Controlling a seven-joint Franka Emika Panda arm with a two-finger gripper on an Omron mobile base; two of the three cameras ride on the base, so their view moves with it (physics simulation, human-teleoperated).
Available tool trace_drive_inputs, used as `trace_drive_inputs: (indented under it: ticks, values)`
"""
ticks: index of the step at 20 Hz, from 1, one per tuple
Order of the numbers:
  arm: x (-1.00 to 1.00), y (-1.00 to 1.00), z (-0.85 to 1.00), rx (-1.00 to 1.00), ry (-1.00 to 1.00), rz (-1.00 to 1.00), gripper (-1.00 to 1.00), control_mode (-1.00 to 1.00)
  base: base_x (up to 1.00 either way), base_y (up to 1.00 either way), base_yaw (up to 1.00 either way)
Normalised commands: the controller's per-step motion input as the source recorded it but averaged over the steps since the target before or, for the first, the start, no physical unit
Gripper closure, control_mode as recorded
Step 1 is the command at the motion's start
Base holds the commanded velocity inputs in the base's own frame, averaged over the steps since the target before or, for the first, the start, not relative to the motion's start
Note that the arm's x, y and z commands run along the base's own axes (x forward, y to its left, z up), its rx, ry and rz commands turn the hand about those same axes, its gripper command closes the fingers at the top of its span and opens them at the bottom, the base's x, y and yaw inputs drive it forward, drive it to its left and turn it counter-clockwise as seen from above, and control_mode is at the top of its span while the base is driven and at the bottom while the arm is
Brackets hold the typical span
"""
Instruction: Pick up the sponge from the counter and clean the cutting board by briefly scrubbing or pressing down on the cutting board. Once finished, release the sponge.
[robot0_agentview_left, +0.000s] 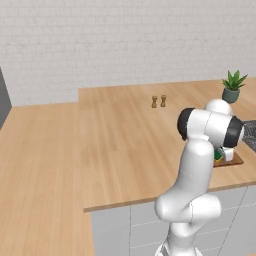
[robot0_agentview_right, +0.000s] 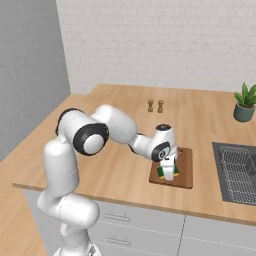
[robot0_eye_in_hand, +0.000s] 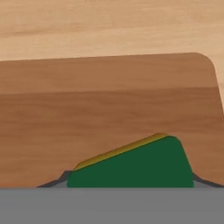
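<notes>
Reaching down over the cutting board (robot0_agentview_right: 184, 172) near the tabletop's (robot0_agentview_right: 110, 165) front edge, with the gripper (robot0_agentview_right: 169, 174) pointing straight down. Clamping the jaws on the sponge (robot0_eye_in_hand: 131, 168), green face toward the hand camera, yellow layer showing along its 12 o'clock edge. Pressing the sponge against the board's surface, or sitting just above it: cannot tell which. Standing well away from the board at 12 o'clock: two small shakers (robot0_agentview_right: 155, 105); at 2 o'clock, a potted plant (robot0_agentview_right: 244, 104).
</notes>
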Motion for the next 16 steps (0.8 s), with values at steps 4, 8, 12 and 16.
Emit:
trace_drive_inputs:
  ticks: [4,8,12,16]
  values:
    - [0.0,-0.45,-0.16,0.02,0.0,0.0,1.0,-1.0,0.0,0.0,0.0]
    - [0.0,-0.48,0.1,0.19,-0.01,0.0,1.0,-1.0,0.0,0.0,0.0]
    - [-0.19,-0.27,0.09,0.25,0.0,-0.13,1.0,-1.0,0.0,0.0,0.0]
    - [0.01,-0.06,0.06,0.08,0.11,-0.29,1.0,-1.0,0.0,0.0,0.0]
